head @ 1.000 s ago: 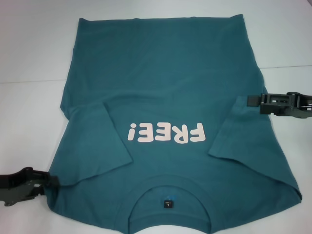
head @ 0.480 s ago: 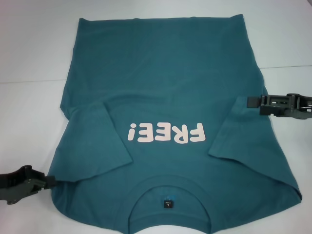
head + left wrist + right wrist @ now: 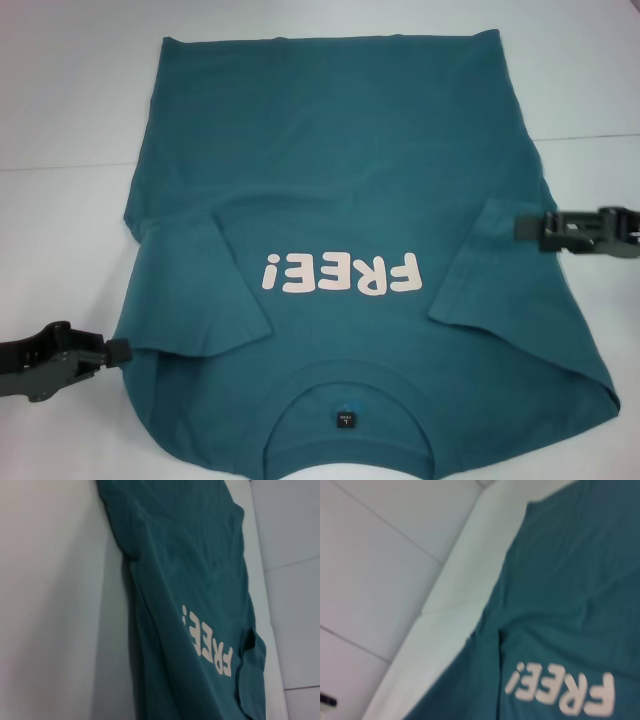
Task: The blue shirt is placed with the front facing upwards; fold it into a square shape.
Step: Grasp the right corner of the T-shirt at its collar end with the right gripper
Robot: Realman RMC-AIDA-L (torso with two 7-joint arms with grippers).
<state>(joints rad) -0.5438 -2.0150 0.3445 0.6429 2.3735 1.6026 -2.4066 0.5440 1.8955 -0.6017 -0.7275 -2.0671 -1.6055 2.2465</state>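
The blue shirt [image 3: 340, 170] lies front up on the white table, collar toward me, with both short sleeves folded in over the chest beside the pink "FREE!" lettering [image 3: 340, 275]. My left gripper [image 3: 118, 350] is at the shirt's near left shoulder edge, shut on the cloth there. My right gripper [image 3: 520, 227] hovers over the shirt's right side, over the folded sleeve. The left wrist view shows the blue shirt [image 3: 190, 580] running lengthwise. The right wrist view shows the blue shirt [image 3: 570, 605] and its lettering. Neither wrist view shows fingers.
The white table [image 3: 60, 120] extends on both sides of the shirt and beyond its hem. A faint seam crosses the table in the upper part of the head view. A small dark neck label [image 3: 343, 417] sits inside the collar.
My left gripper has moved inward and slightly away from me, and the shirt's near left edge has shifted inward with it. My right gripper has moved a little outward and nearer to me.
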